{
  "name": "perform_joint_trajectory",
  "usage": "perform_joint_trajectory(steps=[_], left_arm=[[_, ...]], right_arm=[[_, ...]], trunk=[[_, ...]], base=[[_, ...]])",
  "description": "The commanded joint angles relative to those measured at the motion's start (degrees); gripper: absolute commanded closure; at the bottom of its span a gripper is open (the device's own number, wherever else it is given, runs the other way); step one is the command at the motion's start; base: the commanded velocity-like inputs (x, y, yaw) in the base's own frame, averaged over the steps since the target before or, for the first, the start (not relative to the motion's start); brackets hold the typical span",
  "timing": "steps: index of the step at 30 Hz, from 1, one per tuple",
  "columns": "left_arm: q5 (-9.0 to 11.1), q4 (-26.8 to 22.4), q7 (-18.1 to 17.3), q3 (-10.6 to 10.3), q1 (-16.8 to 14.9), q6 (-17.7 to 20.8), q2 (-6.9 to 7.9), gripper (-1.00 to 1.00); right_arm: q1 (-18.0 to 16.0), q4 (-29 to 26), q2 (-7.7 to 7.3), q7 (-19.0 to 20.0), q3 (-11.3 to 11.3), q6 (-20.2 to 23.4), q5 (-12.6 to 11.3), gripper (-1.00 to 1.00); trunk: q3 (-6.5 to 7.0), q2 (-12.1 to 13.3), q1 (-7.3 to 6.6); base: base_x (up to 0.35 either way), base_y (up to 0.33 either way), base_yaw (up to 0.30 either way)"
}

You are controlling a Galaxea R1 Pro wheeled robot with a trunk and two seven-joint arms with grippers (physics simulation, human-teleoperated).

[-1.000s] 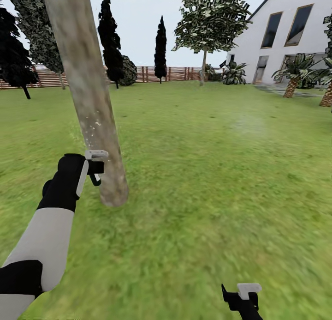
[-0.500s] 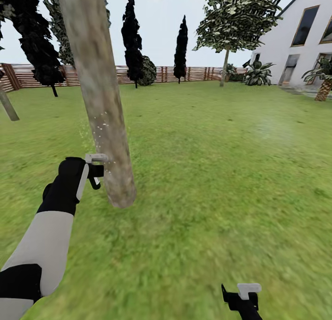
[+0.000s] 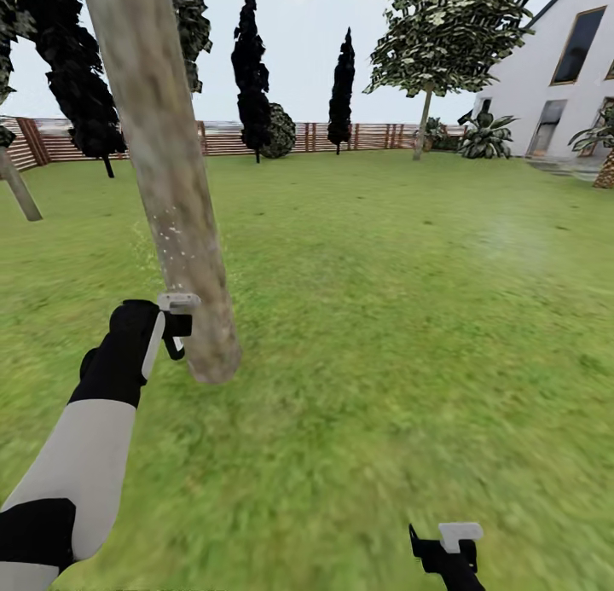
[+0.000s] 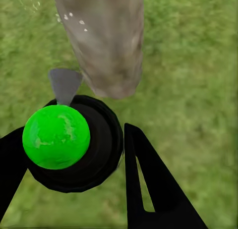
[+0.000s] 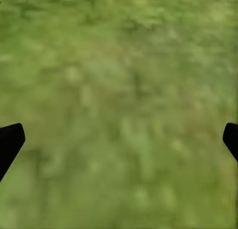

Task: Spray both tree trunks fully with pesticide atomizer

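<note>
My left gripper (image 3: 176, 325) is shut on the pesticide atomizer (image 4: 56, 136), a black bottle with a bright green round top. Its grey nozzle (image 4: 64, 85) points at the base of a thick pale grey-beige tree trunk (image 3: 170, 207) right in front of it. White droplets (image 3: 173, 243) speckle the bark above the gripper. The same trunk (image 4: 106, 40) meets the grass just beyond the nozzle in the left wrist view. A second pale trunk (image 3: 17, 194) leans at the far left. My right gripper (image 3: 452, 547) hangs low over the lawn, open and empty, fingertips (image 5: 10, 142) wide apart.
Green lawn (image 3: 384, 301) stretches to a brown slat fence (image 3: 375, 136). Dark cypresses (image 3: 253, 71) and a leafy tree (image 3: 443, 28) stand at the back. A white house (image 3: 563, 71) with palms (image 3: 597, 143) is at the right.
The head view has swung, so the scene shifted rightward in the picture, then the near trunk slid a little left. My left gripper stays at the trunk base with the atomizer; the right arm is unchanged.
</note>
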Motion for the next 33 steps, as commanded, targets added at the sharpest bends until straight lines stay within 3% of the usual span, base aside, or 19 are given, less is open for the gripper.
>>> perform_joint_trajectory(steps=[1, 9, 24, 33], left_arm=[[-0.01, 0.0, 0.0, 0.04, 0.01, 0.0, 0.01, 1.0], [-0.01, 0.0, 0.0, -0.01, 0.11, 0.0, -0.04, 1.0], [-0.08, 0.0, 0.07, 0.06, 0.11, 0.0, -0.03, 1.0], [-0.1, 0.0, 0.08, -0.18, 0.11, 0.0, -0.07, 1.0]], right_arm=[[-0.03, 0.0, 0.0, 0.0, 0.0, -0.02, 0.0, -1.0], [-0.01, 0.0, 0.0, 0.0, 0.0, -0.02, 0.0, -1.0], [-0.02, 0.0, 0.0, 0.0, 0.0, 0.01, 0.0, -1.0], [-0.02, 0.02, 0.0, 0.0, 0.0, 0.02, 0.0, -1.0]], trunk=[[0.0, 0.0, 0.0], [0.0, 0.0, 0.0], [0.0, 0.0, 0.0], [0.0, 0.0, 0.0]], base=[[0.126, -0.269, 0.261], [0.175, -0.245, 0.266], [0.128, -0.249, 0.023], [0.09, -0.267, 0.264]])
